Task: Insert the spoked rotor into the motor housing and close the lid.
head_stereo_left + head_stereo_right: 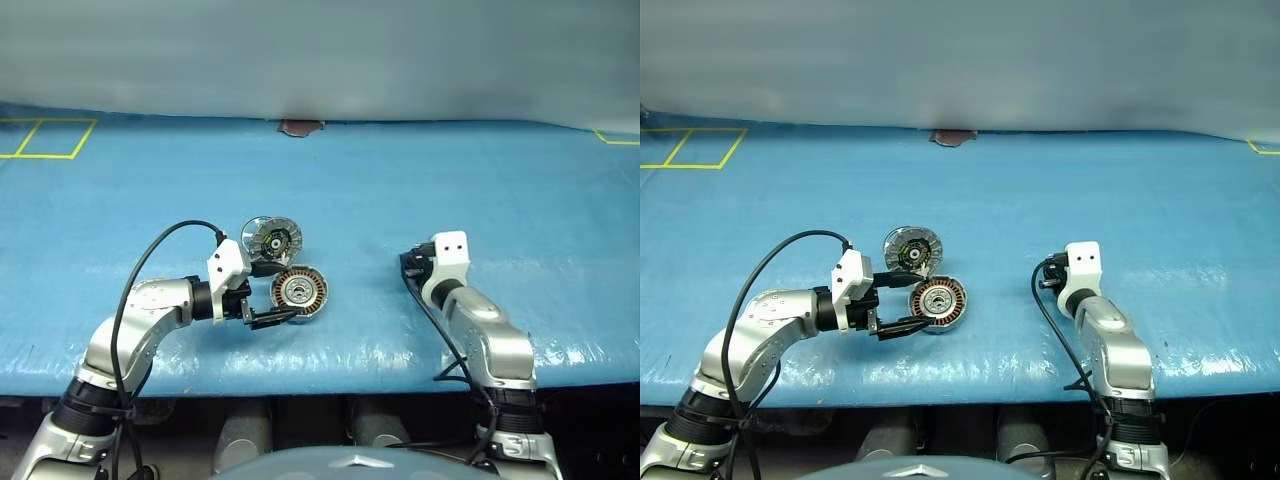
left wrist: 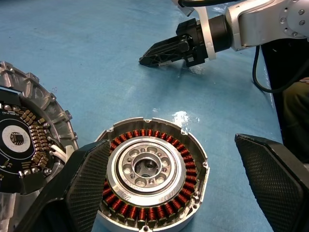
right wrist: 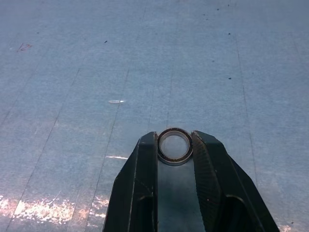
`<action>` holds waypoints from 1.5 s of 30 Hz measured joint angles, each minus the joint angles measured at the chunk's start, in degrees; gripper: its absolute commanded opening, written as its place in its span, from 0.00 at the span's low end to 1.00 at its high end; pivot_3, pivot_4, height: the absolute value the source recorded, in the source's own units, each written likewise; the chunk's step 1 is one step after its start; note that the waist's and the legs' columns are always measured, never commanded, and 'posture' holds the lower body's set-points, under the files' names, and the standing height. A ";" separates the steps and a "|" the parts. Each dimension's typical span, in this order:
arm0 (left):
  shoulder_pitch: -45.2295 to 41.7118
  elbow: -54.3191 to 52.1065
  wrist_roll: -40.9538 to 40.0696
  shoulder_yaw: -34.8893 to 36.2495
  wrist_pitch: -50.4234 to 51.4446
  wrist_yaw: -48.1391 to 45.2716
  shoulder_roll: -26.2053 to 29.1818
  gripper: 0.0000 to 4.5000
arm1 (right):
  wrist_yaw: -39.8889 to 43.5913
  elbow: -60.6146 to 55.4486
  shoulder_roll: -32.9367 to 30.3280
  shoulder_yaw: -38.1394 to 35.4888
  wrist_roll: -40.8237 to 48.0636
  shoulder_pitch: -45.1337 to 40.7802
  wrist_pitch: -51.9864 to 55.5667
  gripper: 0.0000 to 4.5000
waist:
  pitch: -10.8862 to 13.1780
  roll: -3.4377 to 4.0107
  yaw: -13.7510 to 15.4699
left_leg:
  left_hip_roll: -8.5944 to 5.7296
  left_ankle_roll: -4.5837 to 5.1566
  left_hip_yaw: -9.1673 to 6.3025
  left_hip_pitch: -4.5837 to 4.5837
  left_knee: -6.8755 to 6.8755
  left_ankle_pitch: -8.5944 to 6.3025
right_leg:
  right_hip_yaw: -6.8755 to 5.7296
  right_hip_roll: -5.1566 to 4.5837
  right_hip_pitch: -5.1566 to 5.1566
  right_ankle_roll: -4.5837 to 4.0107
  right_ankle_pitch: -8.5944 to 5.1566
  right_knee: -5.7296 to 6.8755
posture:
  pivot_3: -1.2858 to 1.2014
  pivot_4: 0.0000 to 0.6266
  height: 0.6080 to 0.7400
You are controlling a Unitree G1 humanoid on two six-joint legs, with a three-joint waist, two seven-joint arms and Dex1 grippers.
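Observation:
The motor housing (image 1: 300, 290), a round silver casing with copper windings and a silver hub, lies on the blue table. Joined to its far-left edge, the lid (image 1: 271, 240) stands tilted open with its dark inner face showing. My left gripper (image 1: 920, 301) is open, one finger on each side of the motor housing (image 2: 149, 169), not pressing it. To the right, my right gripper (image 3: 175, 137) rests low on the table, shut on a small silver ring (image 3: 174, 162) with a hollow middle and no spokes. The ring is the part to insert into the motor housing.
Blue sheeting (image 1: 450, 180) covers the table, whose front edge (image 1: 350, 385) runs just before my arms. Yellow tape squares (image 1: 45, 140) mark the far left corner. A brown patch (image 1: 300, 127) sits at the far edge.

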 measured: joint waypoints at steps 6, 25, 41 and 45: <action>0.01 0.00 0.44 0.02 0.00 -1.29 2.49 1.00 | 1.96 -14.79 -2.00 3.23 4.11 0.01 8.66 0.15 | 0.01 0.01 -0.21 | 0.07 0.00 0.03 0.03 0.01 0.00 | 0.04 0.06 -0.02 -0.01 -0.01 0.03 | 0.52 0.24 1.00; 0.22 1.32 2.03 0.69 -0.13 -5.07 7.38 1.00 | 1.72 -21.40 -0.63 21.73 6.76 -5.59 17.85 0.15 | 0.01 0.01 -0.08 | 0.07 0.02 0.03 -0.07 0.01 -0.01 | 0.04 0.05 -0.13 -0.01 -0.01 -0.01 | 0.52 0.24 1.00; -1.26 5.32 4.89 0.69 -1.57 -5.01 7.38 1.00 | 0.50 -20.29 1.92 27.57 6.75 -4.16 17.96 0.15 | 0.01 0.00 -0.11 | 0.07 0.02 0.05 -0.16 0.01 -0.01 | 0.05 0.05 -0.25 -0.01 0.00 0.02 | 0.52 0.24 1.00; -1.67 5.32 4.89 0.68 -1.60 -5.02 7.24 1.00 | 0.45 -20.10 2.15 28.25 6.75 -3.94 18.62 0.15 | 0.01 0.00 -0.12 | 0.07 0.02 0.05 -0.16 0.00 -0.01 | 0.05 0.05 -0.26 -0.01 0.00 0.02 | 0.52 0.24 1.00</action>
